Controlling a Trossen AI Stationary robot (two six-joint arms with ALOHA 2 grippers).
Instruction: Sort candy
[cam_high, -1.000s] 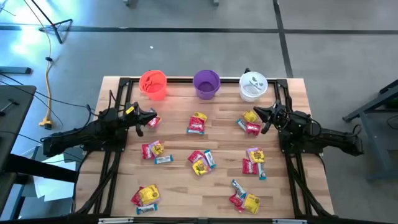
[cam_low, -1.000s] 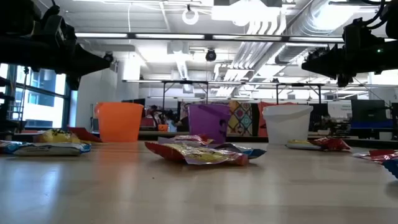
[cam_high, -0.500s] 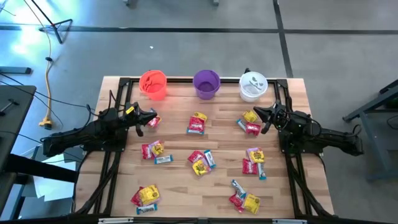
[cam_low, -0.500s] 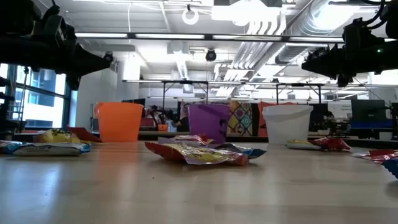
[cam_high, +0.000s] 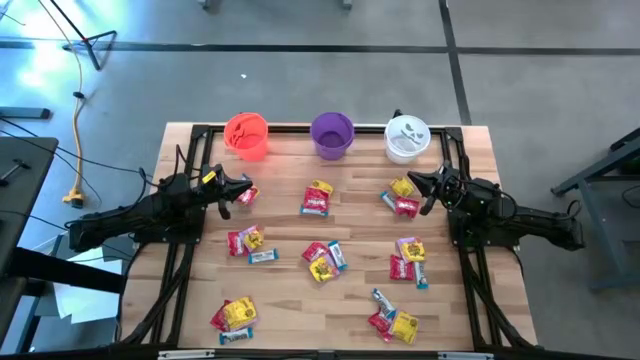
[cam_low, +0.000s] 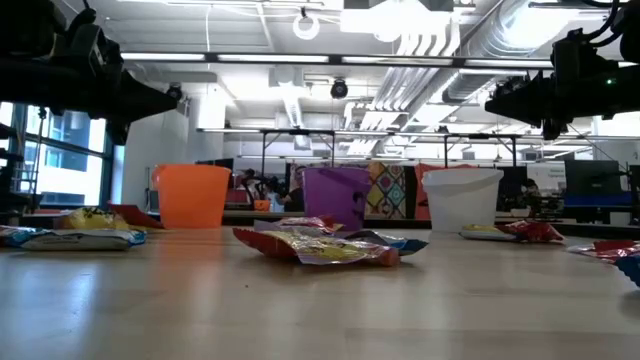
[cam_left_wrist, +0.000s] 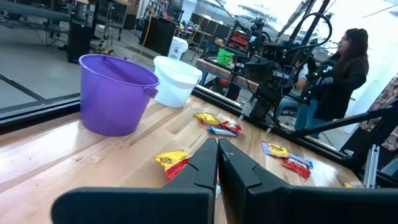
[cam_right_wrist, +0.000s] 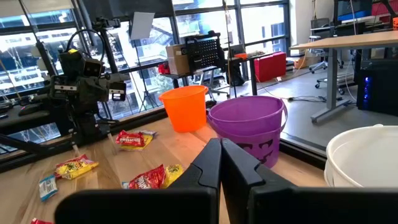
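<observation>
Candy lies in small heaps of red, yellow and blue-and-white packets across the wooden table (cam_high: 290, 300), such as one heap in the middle (cam_high: 323, 260) and one near the front (cam_high: 232, 316). My left gripper (cam_high: 247, 188) is shut and hovers level at the table's left side, above a red packet (cam_high: 246, 197). In the left wrist view its fingers (cam_left_wrist: 205, 163) meet tip to tip. At the right side my right gripper (cam_high: 417, 181) is shut too and hovers beside a heap (cam_high: 402, 197). Its fingers (cam_right_wrist: 210, 163) are closed with nothing between them.
Three cups stand in a row at the far edge: orange-red (cam_high: 247, 134), purple (cam_high: 332, 134) and white (cam_high: 407, 138). Black frame rails (cam_high: 180, 280) run along both table sides. A person (cam_left_wrist: 339, 74) stands beyond the right side.
</observation>
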